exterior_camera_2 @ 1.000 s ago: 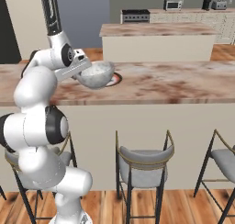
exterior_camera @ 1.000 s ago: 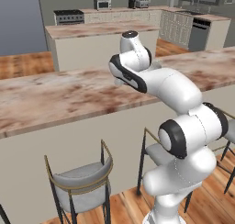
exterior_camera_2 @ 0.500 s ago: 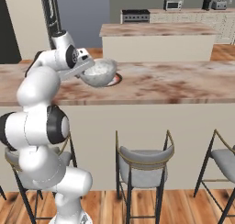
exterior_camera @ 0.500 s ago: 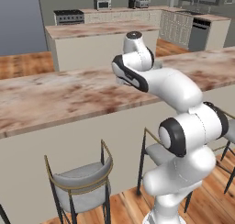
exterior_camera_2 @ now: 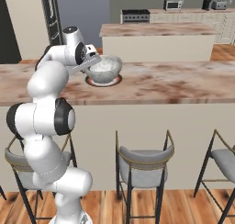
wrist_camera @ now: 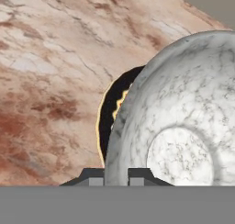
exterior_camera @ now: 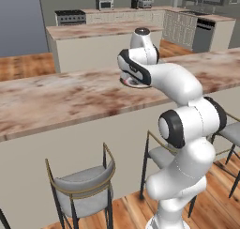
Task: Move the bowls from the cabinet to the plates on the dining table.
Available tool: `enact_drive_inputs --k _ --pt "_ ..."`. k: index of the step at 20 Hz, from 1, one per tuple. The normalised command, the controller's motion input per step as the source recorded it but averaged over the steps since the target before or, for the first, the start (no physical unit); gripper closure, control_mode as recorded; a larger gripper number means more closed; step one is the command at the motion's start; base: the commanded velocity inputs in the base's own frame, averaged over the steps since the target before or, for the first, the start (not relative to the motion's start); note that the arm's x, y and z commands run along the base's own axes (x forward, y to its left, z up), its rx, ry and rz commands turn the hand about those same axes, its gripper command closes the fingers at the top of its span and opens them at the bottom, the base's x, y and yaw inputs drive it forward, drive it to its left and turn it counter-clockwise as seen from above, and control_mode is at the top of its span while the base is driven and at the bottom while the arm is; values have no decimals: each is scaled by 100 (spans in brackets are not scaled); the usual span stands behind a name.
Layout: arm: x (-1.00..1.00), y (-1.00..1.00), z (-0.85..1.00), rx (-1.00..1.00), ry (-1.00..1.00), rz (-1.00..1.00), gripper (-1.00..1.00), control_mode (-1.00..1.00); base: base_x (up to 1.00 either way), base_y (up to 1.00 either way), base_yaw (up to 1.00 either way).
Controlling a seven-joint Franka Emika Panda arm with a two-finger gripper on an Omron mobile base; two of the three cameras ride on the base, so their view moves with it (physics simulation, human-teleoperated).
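Note:
My gripper point(exterior_camera_2: 94, 62) is shut on the near rim of a mottled grey-white bowl point(exterior_camera_2: 104, 68). It holds the bowl tilted, just over a plate point(exterior_camera_2: 117, 80) with a reddish-brown rim on the dining table point(exterior_camera_2: 174, 83). In the hand view the fingertips of the gripper point(wrist_camera: 115, 178) clamp the edge of the bowl point(wrist_camera: 183, 117), whose inside faces the camera. The plate point(wrist_camera: 106, 120) shows as a dark crescent behind it. I cannot tell whether bowl and plate touch. From the left base view my arm covers the bowl, and an edge of the plate point(exterior_camera: 136, 84) shows beneath it.
Bar stools point(exterior_camera_2: 144, 154) point(exterior_camera: 84, 186) stand along the near side of the table. Behind the table is a marble-topped island point(exterior_camera_2: 156, 30), with kitchen counters and appliances along the back wall.
The arm has carried the bowl a little farther over the table and slightly higher, bringing it above the plate. The grip is unchanged.

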Motion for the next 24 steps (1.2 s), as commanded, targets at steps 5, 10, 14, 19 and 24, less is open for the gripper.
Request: enact_drive_inputs --k 5,10,14,19,24 --pt "27 0 0 2 0 0 100 -100 0 0 0" --pt "18 0 -15 0 0 0 100 -100 0 0 0" --pt "4 0 -28 0 0 0 100 -100 0 0 0" --pt "3 0 -36 0 0 0 100 -100 0 0 0" --pt "7 0 -24 0 0 0 100 -100 0 0 0"
